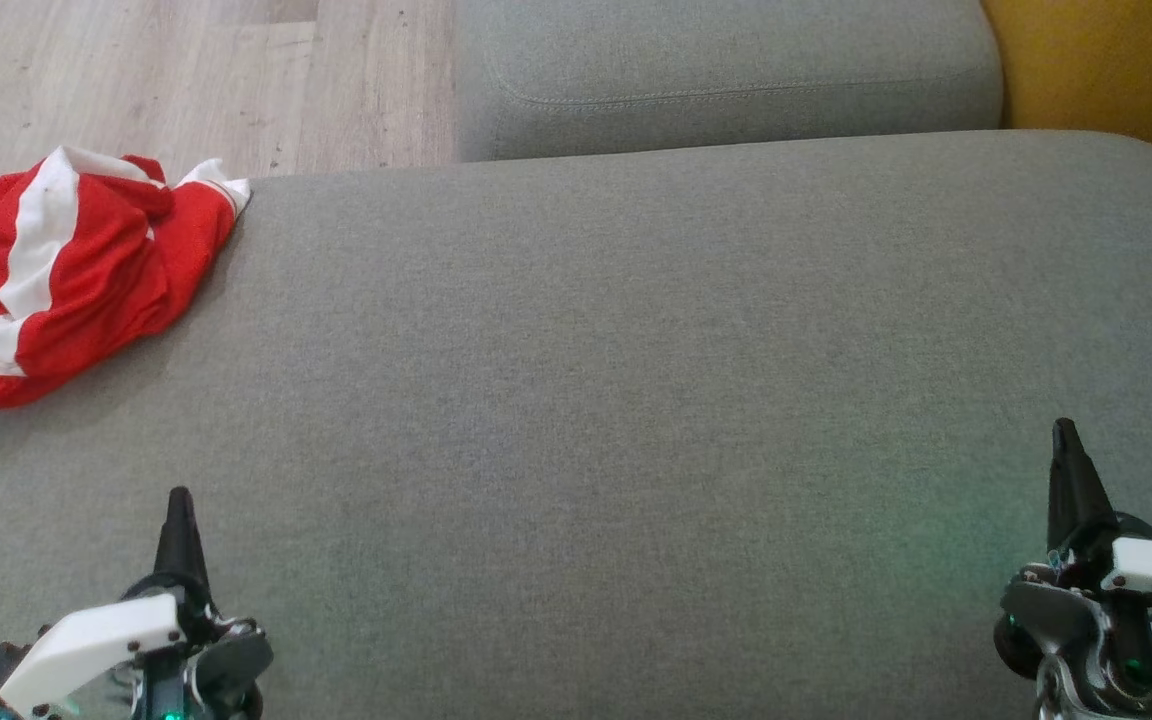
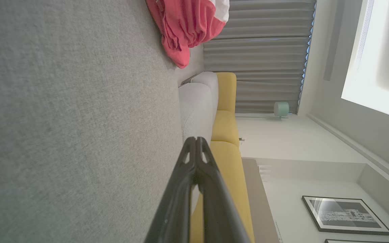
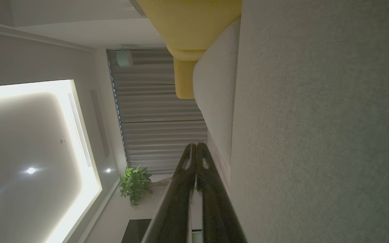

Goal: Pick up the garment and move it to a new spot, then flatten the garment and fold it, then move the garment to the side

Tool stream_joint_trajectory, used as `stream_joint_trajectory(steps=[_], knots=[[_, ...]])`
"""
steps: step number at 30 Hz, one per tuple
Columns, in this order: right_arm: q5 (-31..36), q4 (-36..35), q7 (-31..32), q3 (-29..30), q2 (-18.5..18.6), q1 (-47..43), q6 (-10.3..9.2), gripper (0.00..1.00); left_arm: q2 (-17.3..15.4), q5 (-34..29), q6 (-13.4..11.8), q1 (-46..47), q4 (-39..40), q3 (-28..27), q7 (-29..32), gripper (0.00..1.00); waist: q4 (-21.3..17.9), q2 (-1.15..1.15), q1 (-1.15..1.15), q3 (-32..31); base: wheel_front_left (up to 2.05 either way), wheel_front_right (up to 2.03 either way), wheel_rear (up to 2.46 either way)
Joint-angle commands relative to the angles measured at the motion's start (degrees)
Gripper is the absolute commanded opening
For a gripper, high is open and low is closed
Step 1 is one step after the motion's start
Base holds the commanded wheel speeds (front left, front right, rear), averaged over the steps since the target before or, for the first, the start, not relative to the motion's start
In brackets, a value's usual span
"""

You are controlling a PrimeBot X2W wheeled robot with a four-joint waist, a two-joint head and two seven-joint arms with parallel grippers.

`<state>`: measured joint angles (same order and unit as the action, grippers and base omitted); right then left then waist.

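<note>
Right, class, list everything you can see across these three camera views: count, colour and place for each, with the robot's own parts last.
garment: one, red and white, crumpled at the big cushion's far left edge
big cushion: one, grey, beneath both grippers
second cushion: one, grey, beyond the big one
sofa: one, yellow, far right
floor: pale wood, far left
curtain: grey, pleated, in the background
framed picture: one whole, dark-framed, on the wall
plant: one, green, beside the curtain
left gripper: one, dark, shut, lower left
right gripper: one, dark, shut, lower right

Both jaws are long, black, tapered to points; white wrist covers carry dark screws; grey housings glow with green lights.
</note>
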<state>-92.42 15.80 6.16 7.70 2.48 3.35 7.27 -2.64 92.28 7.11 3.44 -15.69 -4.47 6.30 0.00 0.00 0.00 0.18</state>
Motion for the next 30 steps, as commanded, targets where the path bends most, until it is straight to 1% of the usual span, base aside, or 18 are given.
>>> stream_joint_trajectory(steps=[1, 30], knots=[[0.2, -1.8, 0.3, -1.2, 0.4, 2.8, 0.22, 0.00, -0.2, -0.1, 0.4, 2.7, 1.7, -2.0, 0.2, 0.00, 0.0, 0.00, 0.00, 0.0, 0.00, 0.00, 0.00], [0.2, -1.8, 0.3, -1.2, 0.4, 2.8, 0.22, 0.00, -0.2, -0.1, 0.4, 2.7, 1.7, -2.0, 0.2, 0.00, 0.0, 0.00, 0.00, 0.0, 0.00, 0.00, 0.00]])
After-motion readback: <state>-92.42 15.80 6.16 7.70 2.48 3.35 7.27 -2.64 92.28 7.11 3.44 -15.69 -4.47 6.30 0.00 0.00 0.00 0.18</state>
